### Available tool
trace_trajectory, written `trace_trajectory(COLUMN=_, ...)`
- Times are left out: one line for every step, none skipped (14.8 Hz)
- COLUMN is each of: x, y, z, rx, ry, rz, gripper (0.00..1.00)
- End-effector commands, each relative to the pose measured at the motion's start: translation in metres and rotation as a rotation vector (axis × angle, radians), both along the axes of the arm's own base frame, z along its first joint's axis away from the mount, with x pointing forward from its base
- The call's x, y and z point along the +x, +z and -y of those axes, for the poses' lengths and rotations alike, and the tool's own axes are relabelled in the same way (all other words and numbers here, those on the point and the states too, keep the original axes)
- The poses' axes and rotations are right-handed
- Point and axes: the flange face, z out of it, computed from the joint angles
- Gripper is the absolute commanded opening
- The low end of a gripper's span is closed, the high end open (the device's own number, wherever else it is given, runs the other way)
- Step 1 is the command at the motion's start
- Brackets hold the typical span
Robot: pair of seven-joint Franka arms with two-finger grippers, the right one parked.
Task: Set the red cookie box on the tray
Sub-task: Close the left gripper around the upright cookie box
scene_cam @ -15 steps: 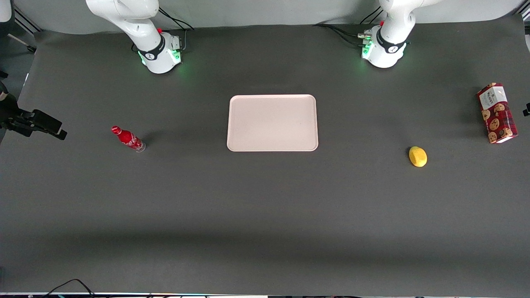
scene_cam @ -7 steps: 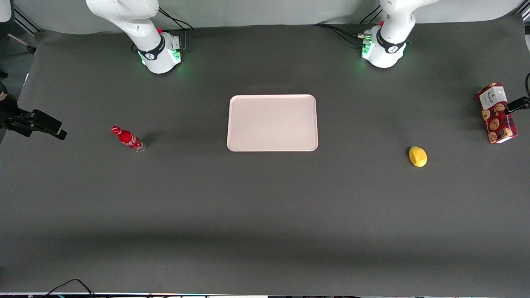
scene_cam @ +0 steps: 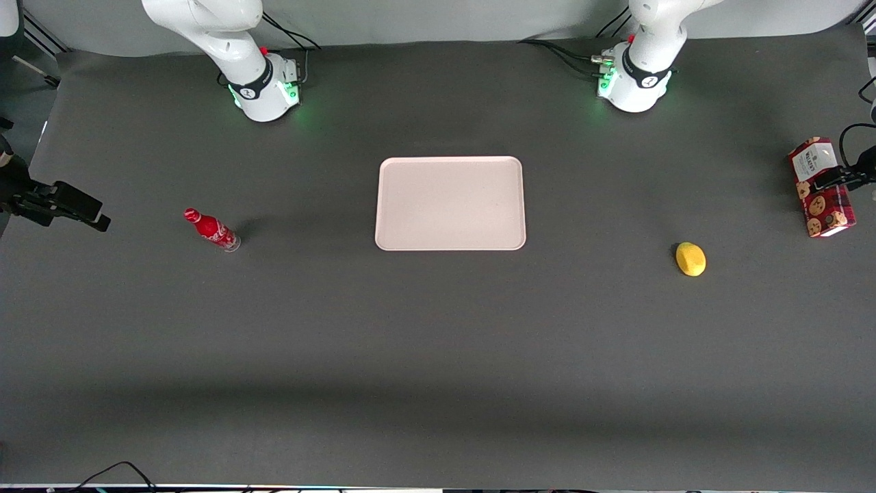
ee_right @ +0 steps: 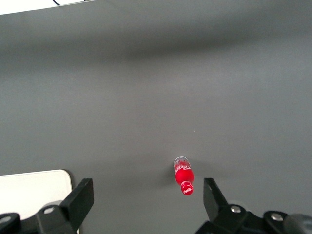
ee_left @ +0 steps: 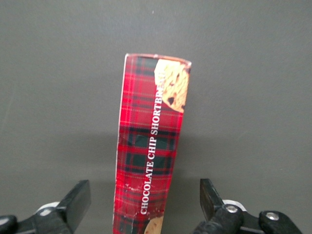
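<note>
Well out toward the working arm's end of the table (scene_cam: 438, 356), the red cookie box (scene_cam: 821, 198) lies on the dark grey cloth, a long slim carton in red tartan with chocolate-chip cookie pictures and a white label panel on the end farther from the front camera. That panel carries dark lettering too small to read from the front. From the left wrist camera the box (ee_left: 148, 146) shows a narrow side face, where white capitals spell "CHOCOLATE CHIP SHORTBREAD", the last letters running onto a cookie picture and hard to make out.

The gripper (ee_left: 145, 207) hangs over the box with its jaws spread wide apart, one black finger (ee_left: 78, 200) on each side of the carton's width and neither touching it; it grasps nothing. In the front view the gripper (scene_cam: 838, 177) shows as a dark shape crossing the box just below the white panel, close to the picture's edge.

The tray (scene_cam: 450, 241), pale pinkish-white with rounded corners and a low rim, sits mid-table, well apart from the box. A yellow lemon (scene_cam: 690, 259) lies between them, nearer to the box and nearer to the front camera than either. Toward the parked arm's end stands a small red Coca-Cola bottle (scene_cam: 211, 229), its white script visible but not sharp; the right wrist view shows the same bottle (ee_right: 183, 175) upright
</note>
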Motion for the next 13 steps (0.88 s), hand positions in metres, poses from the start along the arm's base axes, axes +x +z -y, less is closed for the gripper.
trace_trajectory(x=-0.004, y=-0.013, z=-0.002, rx=0.0, ry=-0.011, rz=-0.003, gripper=1.0)
trace_trajectory(x=-0.006, y=-0.019, z=0.001, rx=0.01, ry=-0.013, rz=-0.006, gripper=1.0)
trace_trajectory(x=-0.01, y=-0.022, z=0.002, rx=0.017, ry=-0.011, rz=-0.007, gripper=1.0)
trace_trajectory(x=-0.011, y=-0.022, z=0.003, rx=0.014, ry=-0.01, rz=-0.008, gripper=1.0)
trace_trajectory(x=-0.011, y=-0.022, z=0.003, rx=0.013, ry=-0.012, rz=-0.009, gripper=0.97)
trace_trajectory(x=-0.011, y=-0.022, z=0.003, rx=0.009, ry=-0.014, rz=-0.011, gripper=0.82)
trace_trajectory(x=-0.011, y=-0.023, z=0.004, rx=-0.002, ry=-0.014, rz=-0.014, gripper=0.62)
trace_trajectory(x=-0.012, y=-0.023, z=0.006, rx=-0.018, ry=-0.01, rz=-0.022, gripper=0.41)
trace_trajectory(x=-0.012, y=-0.023, z=0.006, rx=-0.025, ry=-0.008, rz=-0.025, gripper=0.23)
trace_trajectory(x=-0.012, y=-0.022, z=0.005, rx=-0.024, ry=-0.008, rz=-0.024, gripper=0.04)
trace_trajectory(x=-0.011, y=-0.021, z=0.004, rx=-0.024, ry=-0.006, rz=-0.021, gripper=0.0)
trace_trajectory(x=-0.011, y=-0.019, z=0.004, rx=-0.024, ry=-0.013, rz=-0.019, gripper=0.0)
trace_trajectory(x=-0.009, y=-0.017, z=0.004, rx=-0.026, ry=-0.016, rz=-0.017, gripper=0.0)
